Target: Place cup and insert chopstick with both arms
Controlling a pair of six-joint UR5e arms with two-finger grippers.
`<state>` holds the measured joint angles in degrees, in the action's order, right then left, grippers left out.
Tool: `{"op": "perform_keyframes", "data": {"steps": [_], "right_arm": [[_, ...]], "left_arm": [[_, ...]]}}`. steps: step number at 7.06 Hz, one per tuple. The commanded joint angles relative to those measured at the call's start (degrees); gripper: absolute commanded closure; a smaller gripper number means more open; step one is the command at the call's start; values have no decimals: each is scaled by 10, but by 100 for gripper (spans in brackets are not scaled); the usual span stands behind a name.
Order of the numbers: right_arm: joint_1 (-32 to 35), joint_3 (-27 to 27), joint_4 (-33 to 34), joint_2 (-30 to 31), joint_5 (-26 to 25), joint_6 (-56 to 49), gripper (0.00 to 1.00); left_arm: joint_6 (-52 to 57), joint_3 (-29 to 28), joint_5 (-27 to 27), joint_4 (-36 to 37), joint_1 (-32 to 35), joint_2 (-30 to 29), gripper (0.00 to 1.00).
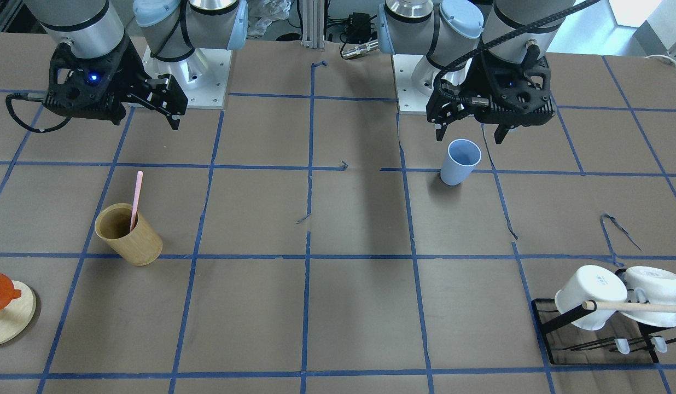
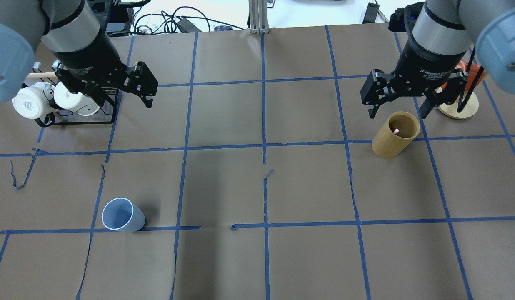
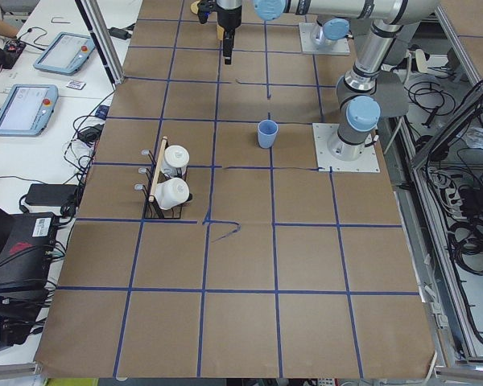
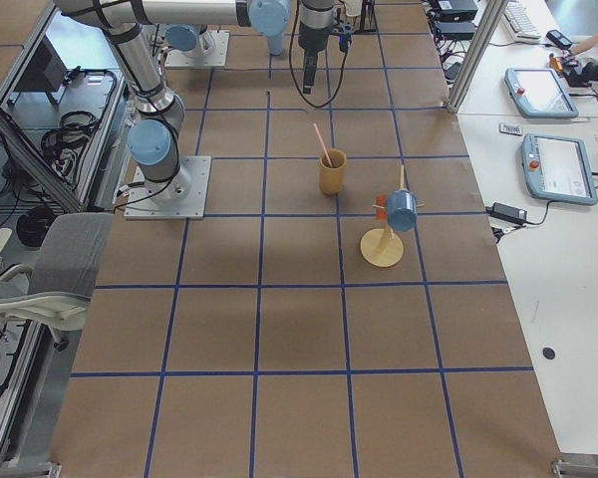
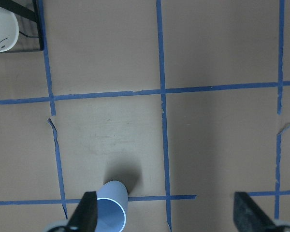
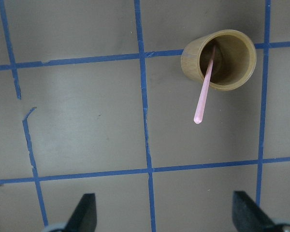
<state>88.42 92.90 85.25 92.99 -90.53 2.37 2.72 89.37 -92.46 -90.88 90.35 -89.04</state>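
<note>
- Logging state first: the left gripper [image 1: 470, 133] hangs with fingers spread and nothing in them, above and slightly off the cup [image 1: 459, 161]. The right gripper [image 2: 398, 110] is likewise spread and empty, over the bamboo holder [image 2: 395, 135].
- The cup stands upright on the table [image 2: 224, 187], on the robot's left side near the left arm's base, touching a blue tape line. The chopstick [image 1: 136, 200] leans inside the bamboo holder on the right side, its upper end well clear of the rim.
- Risk 1: in the left wrist view the cup sits at the bottom edge, close to one finger rather than centred. I judge a straight descent would land that finger on the rim and knock the cup over — it looks light and narrow-based.
- Risk 2: the stick is thin and tilted. An off-centre pinch could let it pivot or slip, or drag the holder over.
- Risk 3: a stick taller than the cup, dropped in leaning, may tip it unless the left gripper steadies it.
- Risk 4: both arms meeting mid-table — I'd expect a collision if the paths are not staggered.
- Writing: there is small white print on both gripper bodies in the overhead view. I read it roughly as "Adaptive Gripper", not with certainty. A mark on a mug [image 1: 589, 298] in the rack is too small to read.
</note>
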Motion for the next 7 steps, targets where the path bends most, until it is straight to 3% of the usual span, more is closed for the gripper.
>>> {"op": "perform_keyframes", "data": {"steps": [1,2,4,6,7], "right_arm": [[-2,0,3,-1,0,0,0],[-17,-1,13,-17,1,10,0],[-109,-3,-17,-62,13,80,0],[-115,-5,-11,-102,24,163,0],[-115,-10,-5,-119,59,179,0]], "left_arm": [[0,0,1,0,0,0,0],[1,0,-3,0,0,0,0],[49,2,-8,-5,-18,1,0],[166,40,-8,-5,-81,13,0],[189,71,-8,-4,-116,18,0]]}}
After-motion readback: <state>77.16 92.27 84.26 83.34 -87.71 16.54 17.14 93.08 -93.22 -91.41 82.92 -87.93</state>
